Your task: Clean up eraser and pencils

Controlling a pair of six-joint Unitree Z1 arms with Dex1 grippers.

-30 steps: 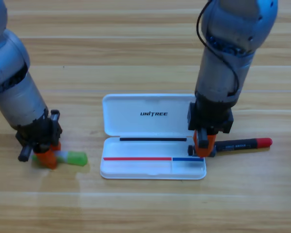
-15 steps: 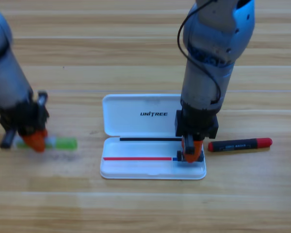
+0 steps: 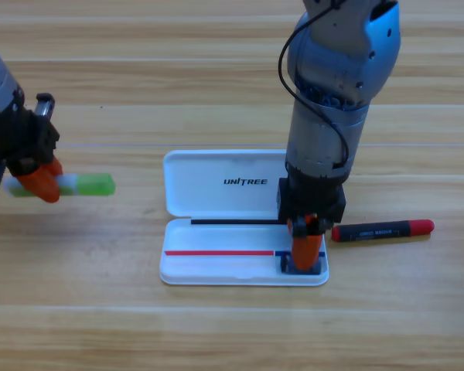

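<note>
Right end effector (image 3: 306,259): pointed straight down into lower right compartment of white case (image 3: 224,185), orange jaws reaching to tray floor; grip state not discernible, gap between jaws hidden from above. Small dark block, apparently eraser (image 3: 286,267), glimpsed at jaw tips inside that same compartment; whether gripped or merely touched, impossible to tell.

Left end effector (image 3: 40,179): at far left edge of view, partly cut off by frame, jaws clenched on green pencil (image 3: 89,185). Pencil held roughly level, light green end projecting to right of jaws, whitish part just beside orange jaws, far end showing faintly past their left side. Seemingly raised off bench (image 3: 216,332), though height not certain from overhead view.

Black pencil (image 3: 383,229): black body, red end pointing right, pale lettering along barrel. Lay flat on bench just right of case, near right end effector but not touching it, ungripped.

White case: open, lid laid flat toward top of view with "UNITREE" printed on it, tray nearer bottom edge. Sat at middle of bench, well apart from green pencil.

Bench: pale wooden planks, grain running left to right.
</note>
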